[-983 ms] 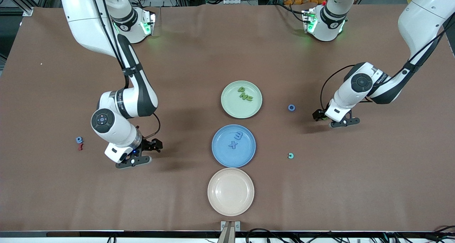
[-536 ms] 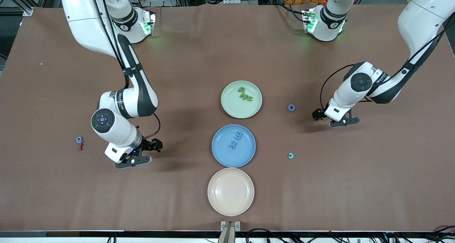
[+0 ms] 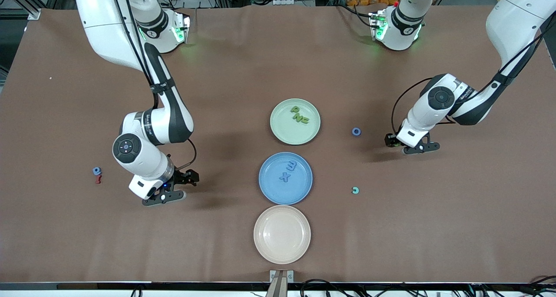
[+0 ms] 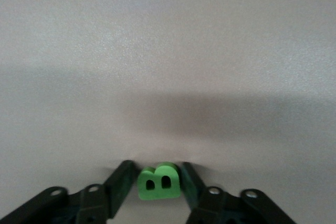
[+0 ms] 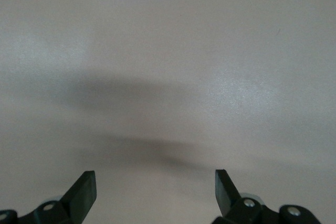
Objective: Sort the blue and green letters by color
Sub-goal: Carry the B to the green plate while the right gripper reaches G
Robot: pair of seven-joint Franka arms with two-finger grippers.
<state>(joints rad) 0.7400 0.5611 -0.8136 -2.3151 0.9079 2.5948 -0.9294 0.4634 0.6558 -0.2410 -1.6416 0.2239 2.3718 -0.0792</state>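
My left gripper (image 4: 159,182) is closing on a green letter B (image 4: 159,183), low over the table toward the left arm's end (image 3: 396,143). A blue ring letter (image 3: 356,131) lies beside it, toward the plates. A teal letter C (image 3: 355,190) lies nearer the front camera. The green plate (image 3: 289,132) holds green letters (image 3: 299,115). Blue letters (image 3: 288,171) lie on the blue plate (image 3: 273,186). My right gripper (image 3: 176,189) waits open over bare table, nothing between its fingers (image 5: 84,192). Another blue letter (image 3: 97,170) lies toward the right arm's end.
A pale pink plate (image 3: 282,234) stands nearest the front camera, in line with the other two plates. A dark red letter (image 3: 98,180) touches the blue letter toward the right arm's end. Brown cloth covers the table.
My left gripper has begun closing on the green B. The right arm has barely moved.
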